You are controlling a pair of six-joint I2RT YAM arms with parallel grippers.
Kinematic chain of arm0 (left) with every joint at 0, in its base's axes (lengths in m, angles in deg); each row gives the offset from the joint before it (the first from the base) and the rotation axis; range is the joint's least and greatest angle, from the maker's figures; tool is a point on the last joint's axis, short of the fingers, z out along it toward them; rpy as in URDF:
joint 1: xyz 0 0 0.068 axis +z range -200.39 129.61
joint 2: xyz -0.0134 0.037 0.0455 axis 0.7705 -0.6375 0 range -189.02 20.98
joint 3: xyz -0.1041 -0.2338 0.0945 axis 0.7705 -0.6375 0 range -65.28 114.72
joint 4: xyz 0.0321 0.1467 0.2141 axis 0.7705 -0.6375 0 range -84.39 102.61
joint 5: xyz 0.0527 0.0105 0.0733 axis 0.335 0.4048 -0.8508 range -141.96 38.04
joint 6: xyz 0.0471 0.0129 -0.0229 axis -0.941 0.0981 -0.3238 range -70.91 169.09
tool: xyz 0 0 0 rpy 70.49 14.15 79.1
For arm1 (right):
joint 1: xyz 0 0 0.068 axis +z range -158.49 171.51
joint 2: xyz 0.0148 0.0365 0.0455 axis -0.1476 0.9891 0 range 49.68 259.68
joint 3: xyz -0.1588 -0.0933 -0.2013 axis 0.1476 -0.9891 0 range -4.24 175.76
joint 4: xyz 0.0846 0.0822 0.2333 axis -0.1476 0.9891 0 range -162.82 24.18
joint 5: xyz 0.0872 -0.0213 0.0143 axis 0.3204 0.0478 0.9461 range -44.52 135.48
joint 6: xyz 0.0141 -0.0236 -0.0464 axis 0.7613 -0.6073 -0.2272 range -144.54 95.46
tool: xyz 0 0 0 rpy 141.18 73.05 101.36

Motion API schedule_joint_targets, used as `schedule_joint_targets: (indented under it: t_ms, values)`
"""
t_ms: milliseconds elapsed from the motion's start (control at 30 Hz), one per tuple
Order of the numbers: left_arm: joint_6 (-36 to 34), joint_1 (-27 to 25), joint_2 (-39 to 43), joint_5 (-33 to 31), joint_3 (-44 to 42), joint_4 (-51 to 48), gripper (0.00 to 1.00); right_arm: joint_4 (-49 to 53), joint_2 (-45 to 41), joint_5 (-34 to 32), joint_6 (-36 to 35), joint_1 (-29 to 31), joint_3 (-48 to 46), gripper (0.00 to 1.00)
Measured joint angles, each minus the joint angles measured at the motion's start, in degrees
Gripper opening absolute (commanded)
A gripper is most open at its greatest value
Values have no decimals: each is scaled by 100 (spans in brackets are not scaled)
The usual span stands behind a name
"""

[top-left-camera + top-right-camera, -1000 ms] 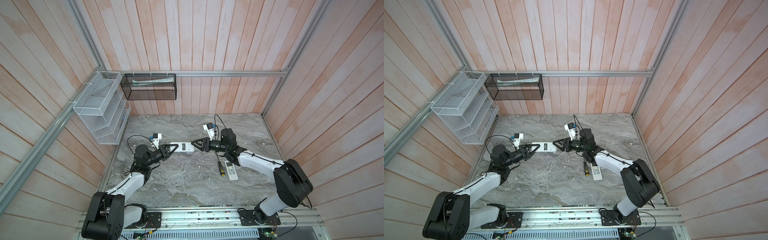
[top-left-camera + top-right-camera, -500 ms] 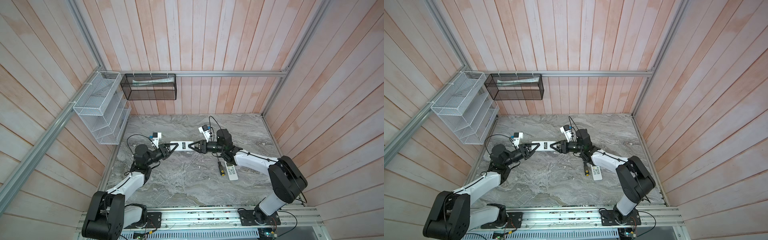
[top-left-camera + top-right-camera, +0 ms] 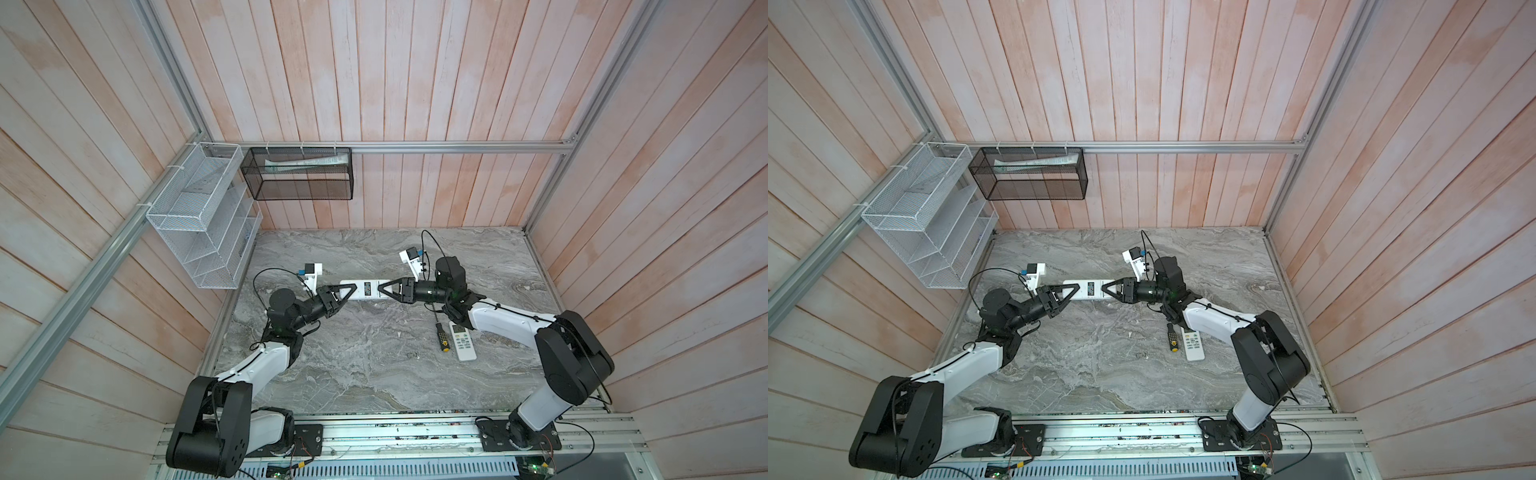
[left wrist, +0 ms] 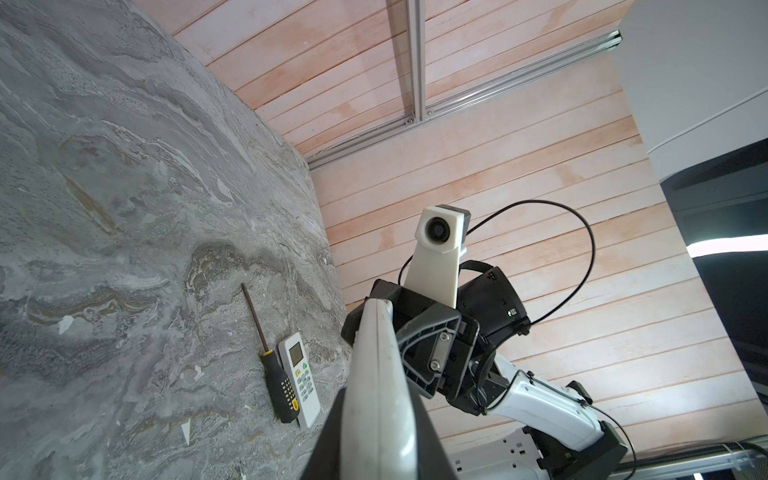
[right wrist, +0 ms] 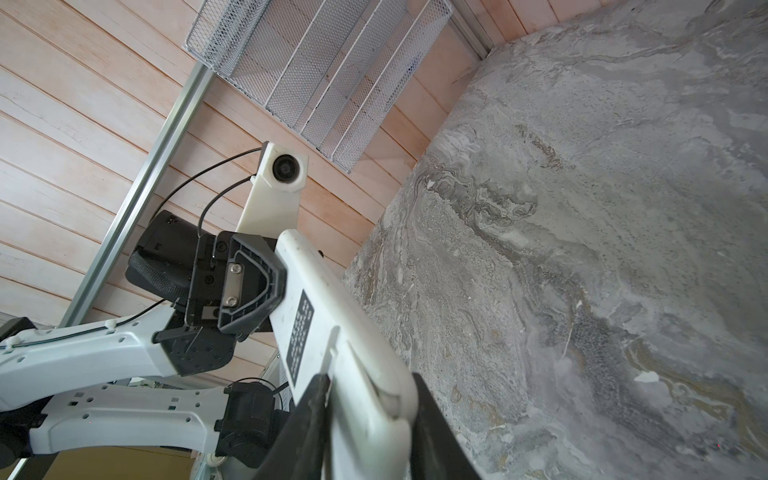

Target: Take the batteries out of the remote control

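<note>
Grey marbled bench is boxed in by pale pinkish plank walls with aluminium rails; a white wire rack is hung on the left wall, a black mesh basket on the back one. The white remote control is held up off the bench, label side up, gripped at one end by the left claw and clamped at the other by the right claw; batteries can't be seen. A screwdriver and a second remote are laid just beside each other near the right arm, the screwdriver's shaft partly hidden under it.
</note>
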Motion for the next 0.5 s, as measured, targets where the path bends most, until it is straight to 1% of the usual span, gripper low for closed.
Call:
schedule_joint_targets:
  t_ms: [233, 500]
  values:
    - [31, -11, -31, -92, 68, -356, 1, 90, 118, -42, 203, -2, 50, 33]
    - [195, -17, -334, -114, 68, -389, 0, 181, 275, -79, 417, -11, 48, 39]
